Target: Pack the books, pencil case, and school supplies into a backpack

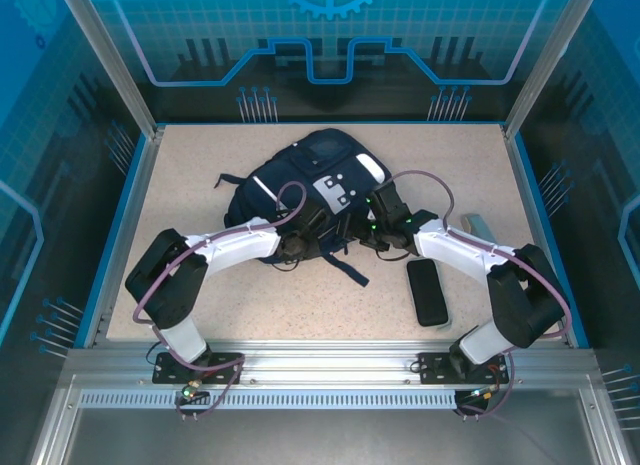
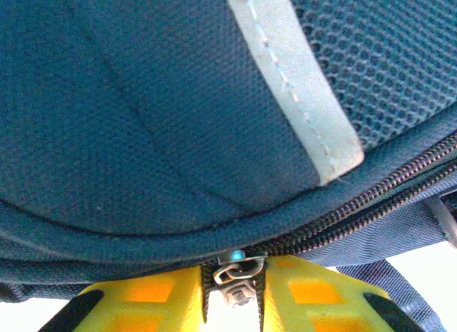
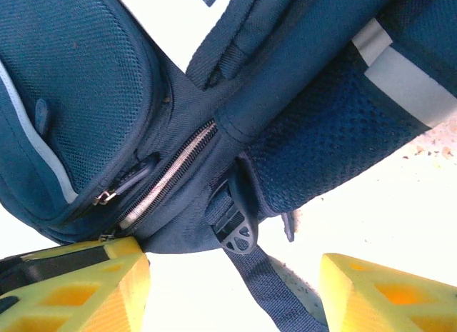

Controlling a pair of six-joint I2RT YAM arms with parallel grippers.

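Note:
The navy backpack (image 1: 318,185) lies flat in the middle of the table, with white stripes and patches on top. My left gripper (image 1: 297,247) is at its near edge. In the left wrist view the left gripper (image 2: 235,293) has its yellow fingers (image 2: 150,300) closed in on a metal zipper pull (image 2: 240,278), the pads touching it on both sides. My right gripper (image 1: 376,235) is at the backpack's right near side. Seen from the right wrist, the right gripper (image 3: 234,271) stands wide open over a dark strap (image 3: 275,293) and its buckle (image 3: 239,235), touching neither. The books are out of view. A black pencil case (image 1: 428,291) lies near the right arm.
A small grey object (image 1: 478,225) lies by the right forearm. Loose straps (image 1: 345,265) trail from the backpack toward the near edge. Blue walls (image 1: 135,185) border the table on the left, back and right.

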